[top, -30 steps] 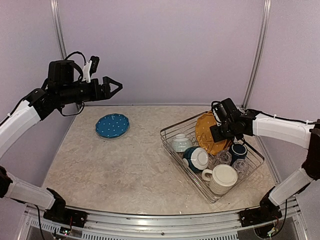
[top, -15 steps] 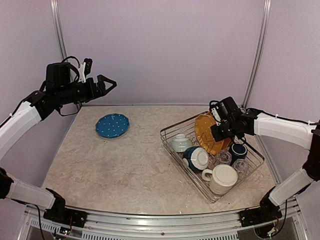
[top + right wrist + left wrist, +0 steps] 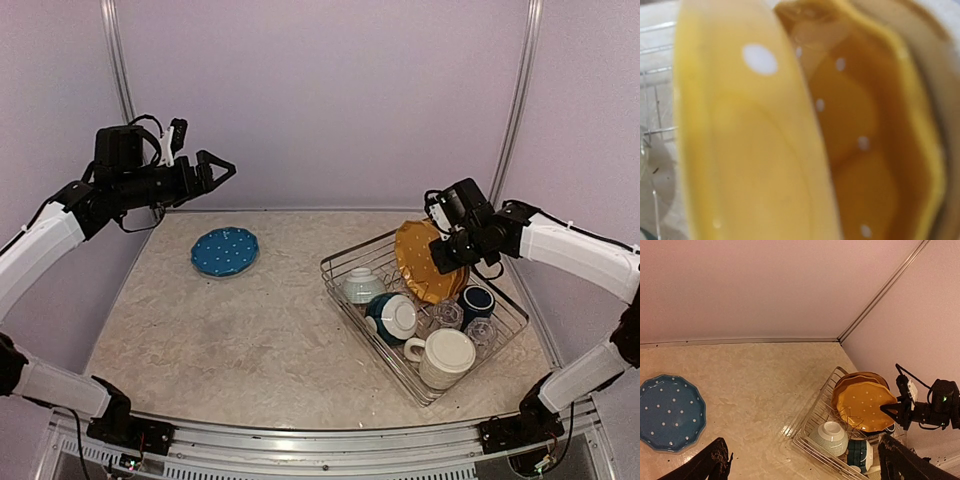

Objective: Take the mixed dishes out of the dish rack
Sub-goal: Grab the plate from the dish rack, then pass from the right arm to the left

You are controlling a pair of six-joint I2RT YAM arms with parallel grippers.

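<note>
Reaching in from the right edge of the overhead view, the right arm stretches its white forearm across the far end of the dish rack [image 3: 340,290]. Its right tool [image 3: 441,262] is closed on the rim of the front orange plate [image 3: 415,262], which stands tilted at the rack's far end.

At upper left the left arm is raised high above the counter [image 3: 250,330], elbow bent. Its left tool [image 3: 222,172] points toward the middle of the frame, jaws spread wide with nothing between them. A blue dotted plate [image 3: 225,251] lies flat on the counter below it, well apart from the rack.

From overhead the rack's load reads plainly:
- a pale bowl [image 3: 362,286] at the left
- a dark-blue bowl [image 3: 392,318] just beside it
- a large cream mug [image 3: 445,356] at the near corner
- a navy mug [image 3: 477,301] on the right side
- clear glasses [image 3: 447,315] in the middle of the rack

The left wrist view looks down from afar and shows what the overhead one does not. A second orange plate [image 3: 860,377] stands right behind the gripped one, and black fingers [image 3: 890,407] pinch the front plate's right edge. The rack's near half is cut off at the bottom of that view.

The right wrist view is filled with blurred orange, white-dotted plates. Its own fingers cannot be made out there.
</note>
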